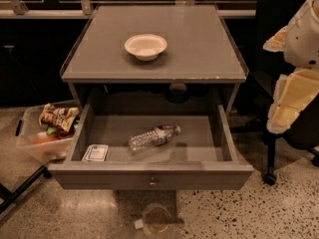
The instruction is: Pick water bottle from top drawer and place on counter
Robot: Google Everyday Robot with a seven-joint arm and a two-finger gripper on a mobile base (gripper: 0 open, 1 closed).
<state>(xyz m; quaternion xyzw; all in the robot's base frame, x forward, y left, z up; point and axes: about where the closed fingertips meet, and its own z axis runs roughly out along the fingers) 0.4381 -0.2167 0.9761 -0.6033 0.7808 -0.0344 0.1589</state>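
Note:
The water bottle (152, 137) lies on its side in the middle of the open top drawer (99, 176), cap pointing right and back. The drawer is pulled out fully, and its brass knob (152, 182) faces me. The counter (199, 54) is the grey cabinet top above it. My gripper (293, 99) is at the right edge of the view, part of the pale arm. It hangs beside the cabinet, well right of and above the bottle, and holds nothing that I can see.
A white bowl (145, 46) sits on the counter, left of centre. A small card box (95, 153) lies in the drawer's front left corner. A clear bin of snacks (30, 138) stands on the floor at left. A clear cup (156, 219) stands below the drawer. A dark chair (271, 173) is at right.

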